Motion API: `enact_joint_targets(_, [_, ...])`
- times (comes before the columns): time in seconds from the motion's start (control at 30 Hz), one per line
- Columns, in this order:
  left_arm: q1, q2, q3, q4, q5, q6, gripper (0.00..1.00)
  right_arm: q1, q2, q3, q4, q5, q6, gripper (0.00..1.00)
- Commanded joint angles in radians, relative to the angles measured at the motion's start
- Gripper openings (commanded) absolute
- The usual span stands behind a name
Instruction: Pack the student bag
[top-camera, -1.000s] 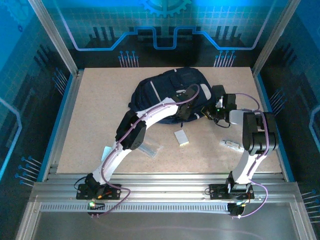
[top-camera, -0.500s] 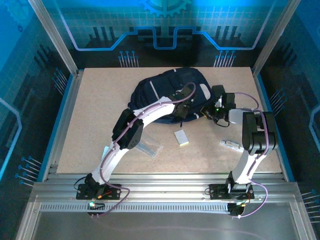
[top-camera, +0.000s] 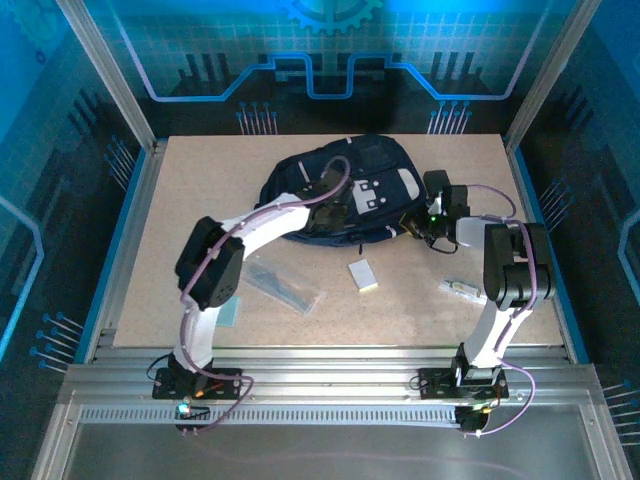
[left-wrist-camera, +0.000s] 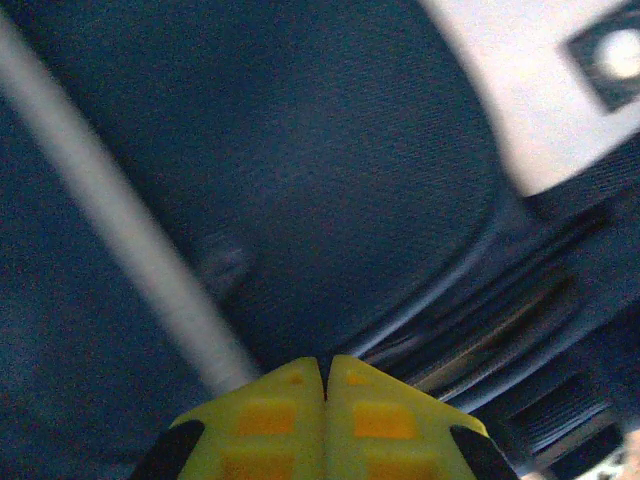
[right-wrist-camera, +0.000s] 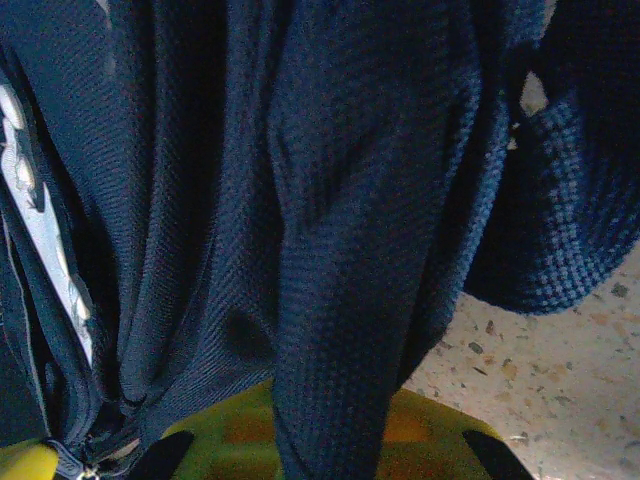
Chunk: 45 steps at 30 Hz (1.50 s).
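Observation:
The student bag (top-camera: 375, 160), dark navy with light grey patches, lies flat at the back middle of the table. My left gripper (top-camera: 336, 196) hovers over the bag's middle. In the left wrist view its yellow fingertips (left-wrist-camera: 290, 395) meet with nothing between them, just above navy fabric (left-wrist-camera: 300, 150) crossed by a grey stripe. My right gripper (top-camera: 414, 222) sits at the bag's right edge. In the right wrist view a thick fold of the bag's fabric (right-wrist-camera: 350, 300) runs between the yellow fingers (right-wrist-camera: 420, 425), which are shut on it.
A white and yellow block (top-camera: 363, 274) lies in front of the bag. A clear plastic packet (top-camera: 285, 286) lies to its left, a pale card (top-camera: 228, 314) sits by the left arm, and a small clear item (top-camera: 460, 290) is near the right arm.
The left gripper has closed and moved left from the bag's right front part to its middle. The left elbow swung left, uncovering the plastic packet. The right arm stayed put.

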<state>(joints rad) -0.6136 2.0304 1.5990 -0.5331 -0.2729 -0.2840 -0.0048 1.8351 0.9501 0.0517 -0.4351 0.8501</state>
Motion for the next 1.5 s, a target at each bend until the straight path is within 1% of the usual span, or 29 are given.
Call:
enact_joint_targets(0.0, [0.068, -0.101, -0.128, 0.047, -0.129, -0.047, 0.00, -0.010, 0.018, 0.021, -0.051, 0.072, 0.002, 0.00])
enact_joint_targets(0.1, [0.132, -0.160, -0.228, 0.122, -0.162, -0.058, 0.00, -0.010, 0.018, 0.033, -0.063, 0.074, -0.006, 0.00])
enact_joint_targets(0.2, [0.198, -0.196, -0.286, 0.175, -0.157, -0.071, 0.00, -0.011, 0.018, 0.051, -0.078, 0.075, -0.018, 0.00])
enact_joint_targets(0.27, [0.226, -0.218, -0.307, 0.199, -0.156, -0.080, 0.00, -0.010, 0.020, 0.071, -0.091, 0.073, -0.029, 0.00])
enact_joint_targets(0.37, [0.247, -0.252, -0.334, 0.235, -0.135, -0.093, 0.00, -0.009, 0.021, 0.107, -0.112, 0.074, -0.043, 0.00])
enact_joint_targets(0.47, [0.247, -0.269, -0.337, 0.241, -0.056, -0.106, 0.00, -0.007, 0.025, 0.150, -0.137, 0.066, -0.058, 0.00])
enact_joint_targets(0.53, [0.236, -0.289, -0.342, 0.242, 0.006, -0.126, 0.00, -0.001, 0.024, 0.171, -0.152, 0.057, -0.067, 0.00])
enact_joint_targets(0.57, [0.221, -0.302, -0.349, 0.247, 0.020, -0.129, 0.00, 0.004, 0.022, 0.179, -0.159, 0.052, -0.072, 0.00])
enact_joint_targets(0.6, [0.201, -0.315, -0.354, 0.253, 0.022, -0.119, 0.04, 0.009, 0.017, 0.185, -0.167, 0.052, -0.078, 0.00])
enact_joint_targets(0.67, [0.154, -0.332, -0.353, 0.258, 0.009, -0.101, 0.23, 0.020, 0.010, 0.194, -0.181, 0.059, -0.087, 0.00])
enact_joint_targets(0.73, [0.110, -0.337, -0.341, 0.263, 0.012, -0.090, 0.38, 0.027, 0.009, 0.199, -0.190, 0.058, -0.089, 0.00])
enact_joint_targets(0.8, [0.063, -0.320, -0.319, 0.266, -0.004, -0.051, 0.45, 0.027, 0.010, 0.199, -0.185, 0.049, -0.081, 0.00])
enact_joint_targets(0.87, [0.015, -0.290, -0.289, 0.265, -0.036, 0.006, 0.48, 0.028, 0.015, 0.199, -0.179, 0.040, -0.073, 0.00])
enact_joint_targets(0.93, [-0.022, -0.247, -0.252, 0.246, -0.057, 0.046, 0.53, 0.028, 0.020, 0.200, -0.176, 0.031, -0.068, 0.00])
enact_joint_targets(1.07, [-0.066, -0.169, -0.182, 0.194, -0.076, 0.087, 0.61, 0.028, 0.021, 0.200, -0.177, 0.024, -0.066, 0.00])
enact_joint_targets(1.17, [-0.089, -0.123, -0.146, 0.160, -0.100, 0.123, 0.64, 0.028, 0.017, 0.197, -0.179, 0.027, -0.070, 0.00])
enact_joint_targets(1.27, [-0.104, -0.073, -0.105, 0.104, -0.155, 0.142, 0.64, 0.028, 0.017, 0.194, -0.178, 0.028, -0.070, 0.01])
enact_joint_targets(1.47, [-0.109, 0.010, -0.057, 0.050, -0.200, 0.136, 0.61, 0.028, 0.021, 0.189, -0.171, 0.026, -0.066, 0.01])
